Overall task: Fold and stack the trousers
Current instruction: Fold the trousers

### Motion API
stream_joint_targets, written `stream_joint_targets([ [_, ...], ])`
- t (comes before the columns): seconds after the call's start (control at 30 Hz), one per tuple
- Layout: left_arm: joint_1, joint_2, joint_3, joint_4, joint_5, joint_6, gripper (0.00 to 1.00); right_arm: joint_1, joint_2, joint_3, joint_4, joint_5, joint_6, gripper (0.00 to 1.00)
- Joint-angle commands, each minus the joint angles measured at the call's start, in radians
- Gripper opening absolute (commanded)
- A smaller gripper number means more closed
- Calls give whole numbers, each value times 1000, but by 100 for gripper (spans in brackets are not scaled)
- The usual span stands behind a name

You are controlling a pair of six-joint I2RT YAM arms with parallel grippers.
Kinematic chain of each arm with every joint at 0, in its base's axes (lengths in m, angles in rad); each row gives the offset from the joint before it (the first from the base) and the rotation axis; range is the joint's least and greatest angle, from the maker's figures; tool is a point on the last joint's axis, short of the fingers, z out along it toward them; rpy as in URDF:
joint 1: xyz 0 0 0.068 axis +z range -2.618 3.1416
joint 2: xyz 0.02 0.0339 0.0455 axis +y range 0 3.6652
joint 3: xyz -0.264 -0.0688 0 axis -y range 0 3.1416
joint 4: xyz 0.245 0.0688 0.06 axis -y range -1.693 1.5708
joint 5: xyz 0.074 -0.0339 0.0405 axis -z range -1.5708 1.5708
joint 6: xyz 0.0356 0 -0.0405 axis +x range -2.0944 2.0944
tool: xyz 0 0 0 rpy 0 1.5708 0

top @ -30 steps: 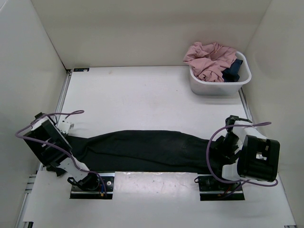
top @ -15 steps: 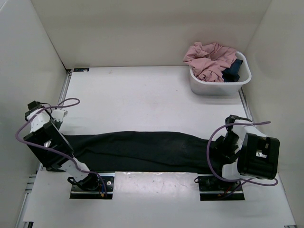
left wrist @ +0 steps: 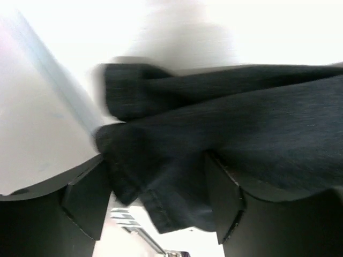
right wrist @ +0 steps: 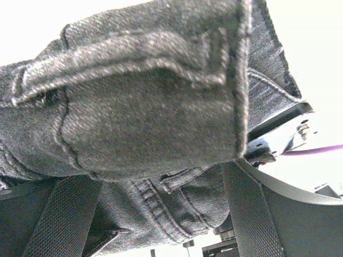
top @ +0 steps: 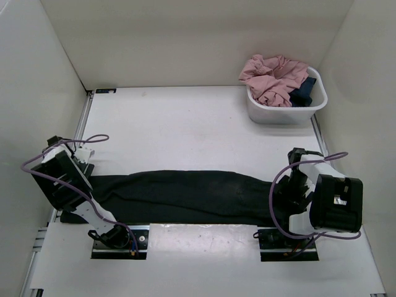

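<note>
At the near edge, our left gripper [left wrist: 155, 193] stands open, the hem of the long black soft-fabric trousers [top: 185, 197] lying loose between its fingers [left wrist: 86, 201], while our right gripper [right wrist: 158, 211] is spread wide around the stitched waistband, apparently pinching nothing. The trousers lie flat along the near side of the white table [top: 185, 130], so we judge the fold will go best if each gripper bites squarely through both layers and carries its end low; the white plastic tub [top: 278, 116] of pink clothes sits well apart, far right
</note>
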Motion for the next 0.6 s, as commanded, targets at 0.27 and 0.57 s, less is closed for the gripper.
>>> stream_joint_targets([
  [0.27,-55,94,-35,45,23,-38,14,9,252,153,226,68,16,21],
  [0.57,-222,187,259,45,105,-166,14,-67,486,613,216,102,-88,0],
])
